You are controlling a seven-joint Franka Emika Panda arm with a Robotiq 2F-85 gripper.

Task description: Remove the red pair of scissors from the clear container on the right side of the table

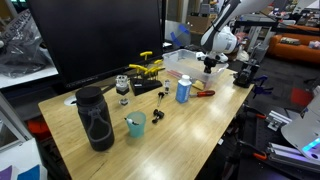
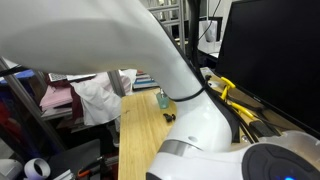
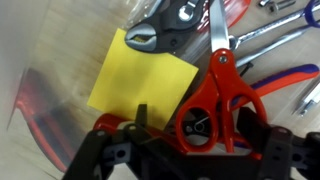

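Note:
The red pair of scissors [image 3: 221,98] lies in the clear container [image 3: 40,85] with its blades pointing away from me, beside a yellow note [image 3: 140,72]. My gripper [image 3: 195,120] is low over the container and its black fingers straddle the red loop handles. One finger touches or overlaps a loop, and the other stands a little apart from its loop. In an exterior view my gripper [image 1: 209,63] hangs at the clear container [image 1: 176,62] near the far end of the table [image 1: 190,125]. The scissors are hidden in both exterior views.
Black-handled pliers [image 3: 165,25] and other metal tools [image 3: 275,35] lie in the container beside the scissors. On the table stand a blue-labelled bottle [image 1: 183,90], a reddish-orange tool [image 1: 205,93], yellow-handled tools [image 1: 150,66], a teal cup [image 1: 135,124] and a black water bottle [image 1: 95,118]. My arm [image 2: 190,90] fills an exterior view.

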